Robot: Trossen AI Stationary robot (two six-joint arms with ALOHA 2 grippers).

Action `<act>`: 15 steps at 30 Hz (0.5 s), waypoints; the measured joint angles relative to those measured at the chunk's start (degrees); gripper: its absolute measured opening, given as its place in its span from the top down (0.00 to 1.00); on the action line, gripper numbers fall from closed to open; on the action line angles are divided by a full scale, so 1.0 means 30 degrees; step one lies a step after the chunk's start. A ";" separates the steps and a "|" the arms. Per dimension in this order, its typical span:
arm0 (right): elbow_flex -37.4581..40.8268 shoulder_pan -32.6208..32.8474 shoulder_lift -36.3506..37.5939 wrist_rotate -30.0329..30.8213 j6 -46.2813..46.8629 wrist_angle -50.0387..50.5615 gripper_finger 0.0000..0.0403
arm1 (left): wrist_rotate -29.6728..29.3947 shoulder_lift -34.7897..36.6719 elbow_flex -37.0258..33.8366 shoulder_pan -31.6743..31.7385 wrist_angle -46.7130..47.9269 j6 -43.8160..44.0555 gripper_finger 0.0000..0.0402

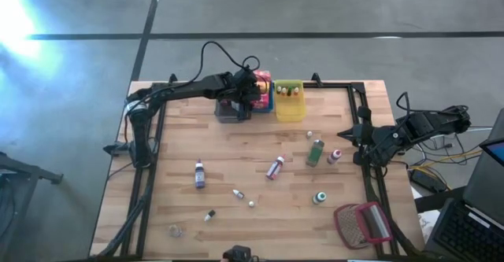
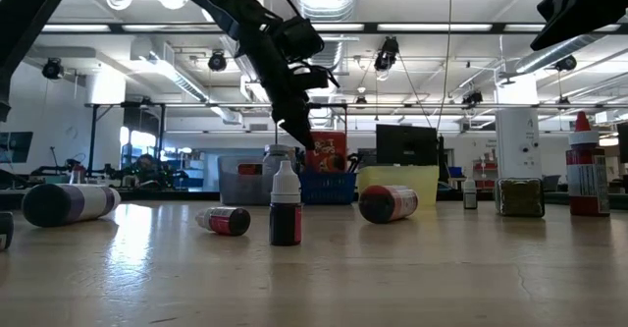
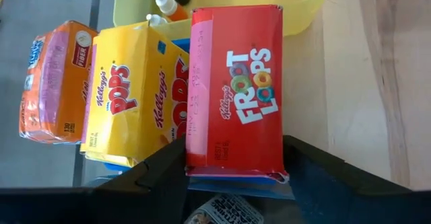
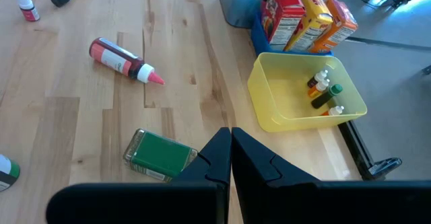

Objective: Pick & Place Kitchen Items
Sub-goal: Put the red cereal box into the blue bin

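High view: you are holding the left gripper over the blue rectangular bin at the table's far edge; right gripper is waiting clenched at the right edge.

Low view: gripper is hanging above the bins.

Left wrist view: the fingers are straddling the red Froot Loops carton, standing beside the yellow Pops carton. Whether they are gripping, you cannot tell. Be lifting straight up once released.

Right wrist view: green jar is lying loose.

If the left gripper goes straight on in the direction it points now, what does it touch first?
Most likely the red Froot Loops box: it stands directly ahead, between the fingers of the left gripper, which are spread on either side of its near end. Whether they already touch it is unclear.
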State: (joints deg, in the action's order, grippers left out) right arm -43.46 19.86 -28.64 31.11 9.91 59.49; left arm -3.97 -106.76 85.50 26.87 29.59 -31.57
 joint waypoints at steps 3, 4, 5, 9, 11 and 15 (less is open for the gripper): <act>0.0000 0.0007 0.0000 0.0000 -0.0007 -0.0003 0.98 | -0.0007 0.0000 0.0085 -0.0036 0.0019 -0.0029 0.41; -0.0001 0.0001 0.0000 -0.0006 0.0000 -0.0003 0.98 | -0.0007 0.0007 0.0157 -0.0042 0.0106 -0.0035 0.40; 0.0000 0.0005 0.0000 -0.0002 -0.0005 -0.0003 0.98 | -0.0007 0.0007 0.0240 -0.0069 0.0177 -0.0036 0.40; 0.0000 0.0000 0.0000 -0.0005 -0.0003 -0.0003 0.98 | -0.0007 0.0022 0.0634 -0.0162 0.0666 -0.0068 0.40; -0.0003 0.0005 0.0000 -0.0003 0.0000 0.0000 0.98 | -0.0015 0.0022 0.0928 -0.0204 0.1094 -0.0102 0.40; -0.0001 0.0001 0.0000 -0.0001 -0.0003 -0.0002 0.98 | -0.0052 0.0022 0.1632 -0.0329 0.2049 -0.0109 0.40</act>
State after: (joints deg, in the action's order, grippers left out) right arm -43.47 19.86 -28.64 31.11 9.90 59.49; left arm -4.12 -106.69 90.40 25.89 35.74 -31.90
